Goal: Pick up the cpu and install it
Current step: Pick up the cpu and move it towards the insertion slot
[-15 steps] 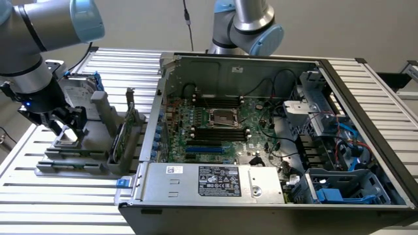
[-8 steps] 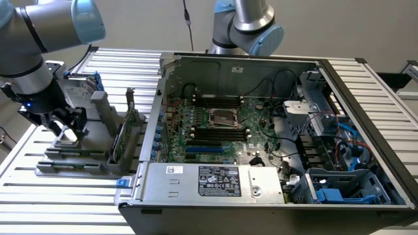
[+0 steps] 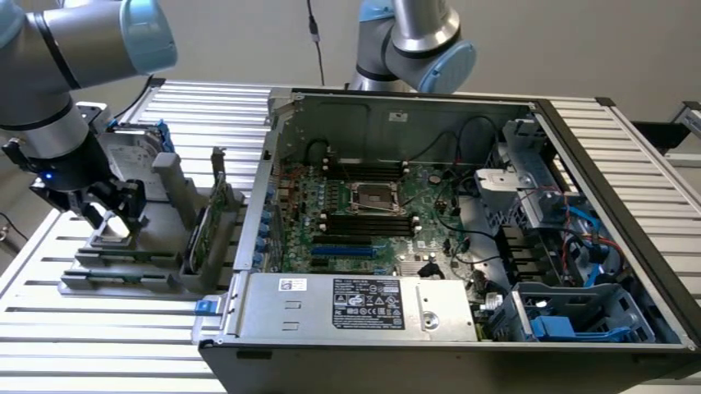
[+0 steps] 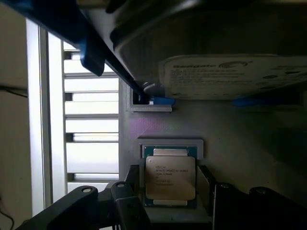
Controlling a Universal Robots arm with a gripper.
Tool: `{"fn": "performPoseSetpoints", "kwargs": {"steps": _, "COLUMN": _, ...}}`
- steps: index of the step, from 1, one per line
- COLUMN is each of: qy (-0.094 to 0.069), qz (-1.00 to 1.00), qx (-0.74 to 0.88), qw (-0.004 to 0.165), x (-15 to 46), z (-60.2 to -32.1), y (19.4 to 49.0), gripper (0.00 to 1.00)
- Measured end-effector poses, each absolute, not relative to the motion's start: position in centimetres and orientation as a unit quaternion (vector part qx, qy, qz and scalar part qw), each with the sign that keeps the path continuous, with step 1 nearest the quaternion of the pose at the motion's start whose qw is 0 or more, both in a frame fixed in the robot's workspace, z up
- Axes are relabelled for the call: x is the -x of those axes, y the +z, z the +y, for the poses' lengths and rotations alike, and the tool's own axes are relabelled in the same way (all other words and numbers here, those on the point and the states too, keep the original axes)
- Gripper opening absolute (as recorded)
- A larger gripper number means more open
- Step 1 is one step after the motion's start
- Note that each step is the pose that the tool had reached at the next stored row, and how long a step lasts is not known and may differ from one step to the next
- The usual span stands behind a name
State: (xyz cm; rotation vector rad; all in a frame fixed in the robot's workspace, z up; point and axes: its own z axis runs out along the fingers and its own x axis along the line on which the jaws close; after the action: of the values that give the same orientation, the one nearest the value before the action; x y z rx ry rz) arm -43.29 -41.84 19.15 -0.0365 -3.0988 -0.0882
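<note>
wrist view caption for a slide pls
Open gripper around the cpu in its holder, hard drive alongside.

The cpu (image 4: 170,178), a flat square chip with silvery printed top, lies level in a grey holder (image 4: 169,143).

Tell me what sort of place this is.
Likely a robotics lab bench set up for PC assembly: an opened computer case with its motherboard bare, and a robot arm over a parts holder with a cpu, all on a slatted metal table.

cpu (image 4: 170,177) in holder (image 3: 121,275) | hard drive (image 4: 225,72) just beside it | computer case (image 3: 395,119) at exterior view's right
</note>
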Motion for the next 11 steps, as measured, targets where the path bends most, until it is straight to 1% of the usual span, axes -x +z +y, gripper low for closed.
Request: {"fn": "performPoseSetpoints", "kwargs": {"steps": 11, "qy": -0.028, "qz": -0.999, "qx": 0.009, "qw": 0.021, "x": 42.99, "z": -42.09, "y": 19.08, "gripper": 0.6}}
